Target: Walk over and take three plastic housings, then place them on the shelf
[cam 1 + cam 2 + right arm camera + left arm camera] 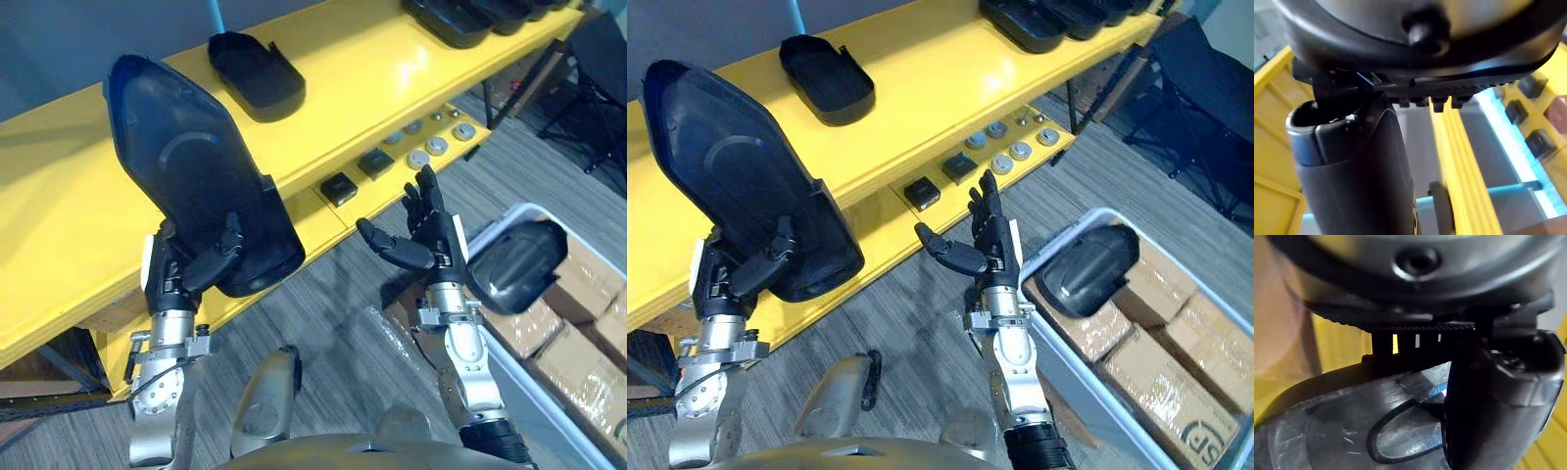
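left hand (pixel 201 264) is gripping housing (pixel 191 166) by its lower end, holding it upright, likely to clear shelf (pixel 392 69) edge; right hand (pixel 426 240) is idling open, empty.

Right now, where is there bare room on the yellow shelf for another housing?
The yellow shelf is bare between the lone housing and the row of housings at its right end, which is crowded. The left hand grips the held housing.
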Tool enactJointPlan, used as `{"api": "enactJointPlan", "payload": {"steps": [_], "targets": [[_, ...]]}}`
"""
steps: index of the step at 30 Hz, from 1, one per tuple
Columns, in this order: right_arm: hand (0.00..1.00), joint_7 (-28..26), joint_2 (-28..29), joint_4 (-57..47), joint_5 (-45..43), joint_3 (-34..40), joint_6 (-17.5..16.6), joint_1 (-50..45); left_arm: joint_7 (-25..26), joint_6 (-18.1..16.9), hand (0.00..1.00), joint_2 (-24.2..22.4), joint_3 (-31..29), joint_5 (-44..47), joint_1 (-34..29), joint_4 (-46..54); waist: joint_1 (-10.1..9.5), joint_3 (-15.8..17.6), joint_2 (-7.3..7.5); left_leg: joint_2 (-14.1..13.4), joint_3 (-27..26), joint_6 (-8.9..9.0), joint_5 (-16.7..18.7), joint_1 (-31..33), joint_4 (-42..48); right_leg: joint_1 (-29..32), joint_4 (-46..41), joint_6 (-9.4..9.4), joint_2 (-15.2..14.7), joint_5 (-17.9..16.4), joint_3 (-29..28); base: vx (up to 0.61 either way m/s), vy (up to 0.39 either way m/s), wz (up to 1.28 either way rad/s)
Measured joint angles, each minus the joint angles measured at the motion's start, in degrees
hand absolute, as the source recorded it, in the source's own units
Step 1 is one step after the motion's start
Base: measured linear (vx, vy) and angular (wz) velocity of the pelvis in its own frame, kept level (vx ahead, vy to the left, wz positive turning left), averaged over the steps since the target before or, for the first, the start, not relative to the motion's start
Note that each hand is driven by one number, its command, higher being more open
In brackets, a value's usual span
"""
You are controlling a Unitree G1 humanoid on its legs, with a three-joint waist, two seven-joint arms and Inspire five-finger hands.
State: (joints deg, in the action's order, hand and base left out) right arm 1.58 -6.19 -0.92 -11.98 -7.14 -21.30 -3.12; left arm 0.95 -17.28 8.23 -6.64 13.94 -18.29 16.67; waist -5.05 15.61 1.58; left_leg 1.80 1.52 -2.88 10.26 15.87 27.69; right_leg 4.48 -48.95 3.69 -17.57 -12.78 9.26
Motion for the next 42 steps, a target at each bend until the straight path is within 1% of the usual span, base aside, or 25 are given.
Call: {"api": "enactJointPlan", "payload": {"steps": [1, 2, 3, 5, 6, 8, 9, 11, 14, 15, 17, 23, 26, 27, 29, 30, 31, 32, 34, 35, 36, 37, 39, 40, 42], "targets": [[1.0, -0.64, -0.59, -0.05, 0.49, -0.27, -0.29, 0.56, 0.4, 0.16, 0.0, 0.07, -0.53, 0.56, 0.02, 0.0, 0.32, -0.05, -0.59, -0.02, 0.93, -0.16, -0.35, -3.08, -2.96, 1.13, 3.18, -0.99, 2.89, -3.19, 0.27, 0.33, 0.034, 0.37], [1.0, -0.98, -0.93, -0.25, 0.48, -0.26, -0.39, 0.74, 0.51, 0.16, 0.0, 0.26, -0.6, 1.33, 0.12, -0.01, 0.58, -0.3, -0.99, -0.02, 1.55, 0.17, -0.7, -4.45, -4.32, 1.81, 5.58, -1.32, 4.56, -3.99, 0.31, 0.4, 0.026, 0.59], [1.0, -1.07, -2.63, -2.1, 0.4, -0.08, -0.51, 0.77, 1.18, 0.16, 0.0, 0.79, -0.28, 1.88, 1.16, -0.01, 1.41, -1.14, -2.09, -0.02, 3.42, 0.22, -1.08, -6.75, -6.48, 4.25, 12.34, -1.89, 8.35, -4.31, -0.51, 0.32, 0.004, 0.7], [1.0, -1.15, -4.71, -4.63, 0.3, 0.72, -0.91, 1.41, 1.67, 0.1, 0.0, 0.87, 0.51, 2.2, 3.2, -0.04, 3.06, -1.63, -2.82, 0.58, 6.94, 0.33, -1.07, -8.15, -7.43, 7.64, 17.95, -1.58, 11.66, -3.9, -5.0, 0.36, -0.054, 1.09], [1.0, -1.24, -5.46, -5.24, 0.31, 1.33, -1.06, 2.16, 2.09, -0.01, 0.0, 0.97, 1.16, 2.21, 4.1, -0.23, 3.74, -1.78, -2.76, 1.02, 8.79, 0.74, -0.9, -8.96, -7.79, 8.85, 20.8, -0.52, 12.61, -3.04, -7.39, 0.39, -0.155, 1.41], [1.0, -1.25, -6.13, -6.81, 0.24, 2.68, -1.1, 2.27, 2.54, -0.02, 0.0, 1.44, 2.89, 2.2, 5.08, -0.84, 3.81, -3.48, -1.03, 2.85, 11.51, 2.24, -0.07, -9.9, -8.01, 8.82, 29.36, -1.5, 11.78, 5.39, -7.95, 0.34, -0.208, 1.17], [1.0, -2.16, -7.0, -6.65, -0.28, 3.45, -1.43, 3.16, 2.66, -0.05, 0.0, 0.8, 3.77, 2.2, 4.79, -1.66, 3.57, -5.28, -0.17, 3.48, 12.78, 3.63, 1.61, -10.44, -7.36, 7.56, 32.02, 0.16, 10.3, 11.19, -5.99, 0.28, -0.203, 0.84], [1.0, -2.84, -8.34, -6.73, -0.68, 3.98, -1.82, 4.64, 2.79, 0.04, 0.0, -1.22, 4.15, 2.18, 3.14, -1.75, 3.31, -6.74, -2.4, 0.19, 11.19, 4.42, 2.74, -10.08, -7.12, 3.98, 36.88, -0.85, 12.36, 11.79, -2.53, 0.29, -0.199, 0.72], [1.0, -3.44, -8.86, -6.76, -0.98, 5.88, -2.11, 5.76, 2.35, 0.04, 0.0, -1.61, 4.2, 2.18, 2.8, -1.77, 3.05, -7.43, -3.48, -3.84, 3.27, 4.45, 2.35, -10.44, -9.21, 0.98, 39.52, -2.16, 13.61, 11.64, 1.7, 0.19, -0.142, 0.62], [1.0, -3.28, -8.82, -6.76, -0.94, 6.85, -2.11, 5.71, 1.82, 0.02, 0.0, -1.61, 4.26, 2.19, 2.82, -1.77, 3.07, -7.47, -3.5, -4.56, 0.46, 4.65, 1.41, -10.66, -10.35, 0.11, 40.05, -2.29, 13.52, 11.56, 3.12, 0.12, -0.103, 0.71], [1.0, -2.93, -8.77, -6.8, -0.75, 8.02, -2.11, 5.53, 1.36, 0.02, 0.0, -1.63, 4.65, 2.2, 2.78, -1.77, 2.96, -7.48, -3.49, -4.46, -1.09, 4.65, -0.15, -11.75, -12.54, -0.95, 40.49, -2.46, 12.97, 11.42, 4.49, 0.07, -0.041, 0.52], [1.0, -4.24, -6.59, -10.59, -1.56, 9.18, -2.11, 2.19, 2.2, -0.14, 0.0, -1.56, 5.38, 1.64, 2.03, -1.72, 2.05, -7.75, -3.54, -3.0, 1.28, 4.81, -1.86, -12.78, -14.48, -3.68, 42.01, -2.39, 12.01, 10.54, 6.26, -0.01, 0.012, 0.32], [1.0, -4.68, -6.49, -10.72, -2.78, 9.78, -2.05, 0.95, 3.6, -0.12, 0.0, -1.58, 5.59, 0.89, 1.94, -1.73, 2.26, -7.65, -3.31, -2.3, 1.66, 5.78, -3.26, -12.14, -14.41, -3.68, 40.9, -2.52, 10.39, 10.12, 7.93, -0.09, 0.028, 0.36], [1.0, -4.54, -6.06, -10.74, -2.94, 11.5, -2.07, 0.94, 3.82, -0.12, 0.0, -1.57, 5.72, 0.62, 2.24, -1.71, 3.1, -7.47, -3.23, -3.71, -2.08, 4.53, -2.02, -10.93, -12.62, -3.84, 40.35, -2.31, 8.6, 10.2, 9.68, -0.12, 0.091, 0.59], [1.0, -3.8, -5.25, -10.71, -3.22, 13.08, -2.09, 0.88, 3.77, -0.15, 0.0, -1.52, 5.68, -1.08, 2.19, -1.73, 4.08, -7.3, -2.98, -7.19, -4.99, 5.07, -1.47, -9.02, -8.74, -4.0, 39.3, -2.15, 6.61, 9.32, 10.82, -0.12, 0.116, 0.54], [1.0, -3.76, -5.15, -10.69, -5.12, 13.94, -2.15, 0.64, 3.26, -0.15, 0.0, -1.54, 5.71, -1.72, 2.16, -1.79, 4.5, -7.05, -2.67, -10.12, -5.52, 5.27, -1.72, -7.88, -6.38, -3.98, 37.9, -1.09, 4.9, 8.46, 10.91, -0.12, 0.218, 0.38], [1.0, -3.82, -5.38, -10.56, -6.73, 14.64, -2.23, 0.47, 2.86, -0.15, 0.0, -1.54, 5.69, -1.89, 2.05, -1.83, 4.81, -7.19, -3.01, -12.35, -5.42, 5.52, -2.19, -7.57, -5.53, -3.62, 36.08, -0.01, 3.08, 7.77, 10.73, -0.12, 0.338, 0.23], [1.0, -3.84, -5.52, -10.45, -7.43, 14.95, -2.46, 0.47, 2.64, -0.16, 0.0, -1.53, 5.67, -1.97, 2.06, -1.85, 5.02, -7.38, -3.35, -13.0, -5.1, 5.37, -2.39, -7.53, -5.52, -3.35, 35.25, 1.02, 2.11, 7.29, 10.53, -0.08, 0.439, 0.07], [1.0, -3.9, -5.95, -9.62, -9.73, 15.54, -4.01, 0.45, 1.04, -0.19, 0.0, -1.53, 5.62, -3.1, 2.05, -1.85, 5.32, -8.79, -5.82, -14.07, -4.77, 5.82, -3.23, -9.09, -6.24, -1.72, 33.53, 4.76, -0.89, 7.68, 7.78, -0.06, 0.539, -0.19], [1.0, -3.82, -6.05, -9.33, -9.72, 15.54, -4.33, 0.45, 0.35, -0.26, 0.0, -1.52, 5.59, -3.1, 2.06, -1.85, 5.33, -9.29, -6.73, -14.07, -5.33, 6.35, -3.13, -9.72, -6.88, -1.65, 33.57, 5.69, -1.38, 8.13, 7.08, -0.01, 0.582, -0.35], [1.0, -3.42, -5.11, -8.1, -9.08, 15.43, -5.04, 0.16, -1.13, -0.29, 0.0, -0.77, 5.32, -3.08, 2.72, -2.11, 5.35, -9.46, -6.66, -12.78, -7.21, 12.47, -0.72, -11.16, -8.49, -1.59, 34.11, 7.49, -2.98, 9.42, 5.19, 0.03, 0.539, -0.29], [1.0, -2.79, -3.7, -7.18, -8.81, 14.57, -5.04, -1.01, -2.53, -0.23, 0.0, 0.64, 4.66, -3.04, 3.08, -2.61, 5.54, -9.32, -4.93, -10.04, -8.45, 10.79, -0.22, -11.26, -8.33, -2.09, 36.47, 6.95, -4.31, 9.85, 2.39, 0.04, 0.488, -0.19], [1.0, -2.79, -2.62, -5.94, -8.49, 12.4, -5.01, -1.65, -3.82, 0.26, 0.0, 3.21, 3.25, -3.04, 3.91, -3.18, 5.85, -8.69, -3.28, -8.88, -9.53, 9.49, 0.06, -10.78, -7.97, -2.72, 38.76, 5.64, -3.24, 12.14, 1.69, 0.03, 0.272, -0.14], [1.0, -2.79, -2.38, -5.74, -8.44, 11.79, -5.0, -1.69, -3.91, 0.64, 0.0, 3.93, 3.0, -3.04, 4.22, -3.31, 5.69, -8.75, -2.9, -8.76, -9.66, 9.37, 0.04, -10.5, -8.0, -2.85, 39.19, 5.86, -2.44, 12.32, 1.91, 0.05, 0.176, -0.11], [1.0, -3.03, -2.41, -5.75, -7.34, 10.74, -5.02, -1.41, -3.63, 3.89, 0.0, 5.47, 2.61, -3.07, 7.56, -5.07, 5.59, -8.79, -2.7, -7.71, -9.55, 8.41, -0.79, -10.28, -9.17, -4.69, 42.19, 6.12, 0.07, 13.06, 1.91, 0.06, 0.098, 0.07]]}}
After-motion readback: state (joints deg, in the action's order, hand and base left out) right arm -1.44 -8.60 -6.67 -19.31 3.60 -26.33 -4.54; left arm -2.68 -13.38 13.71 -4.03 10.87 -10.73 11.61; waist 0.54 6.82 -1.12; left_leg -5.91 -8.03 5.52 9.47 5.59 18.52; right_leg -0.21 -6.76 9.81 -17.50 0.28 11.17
